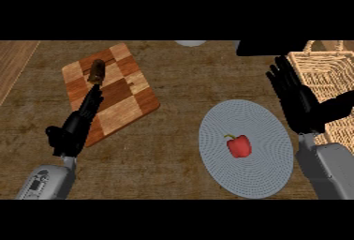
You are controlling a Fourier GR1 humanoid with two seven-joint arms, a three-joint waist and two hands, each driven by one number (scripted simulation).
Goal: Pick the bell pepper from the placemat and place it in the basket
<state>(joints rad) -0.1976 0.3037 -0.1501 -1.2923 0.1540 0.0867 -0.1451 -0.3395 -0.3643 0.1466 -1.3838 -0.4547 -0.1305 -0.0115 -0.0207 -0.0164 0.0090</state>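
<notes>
Nothing is done yet: the pepper [239,146] lies on the placemat [266,122], untouched. My right hand [298,101] hovers beside it, fingers straight and holding nothing, near the basket [332,70] far right. My left hand [72,133] stretches flat over the board [128,101].

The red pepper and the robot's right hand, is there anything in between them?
Nothing stands between them. In the head view only bare grey placemat separates the pepper from the right hand.
</notes>
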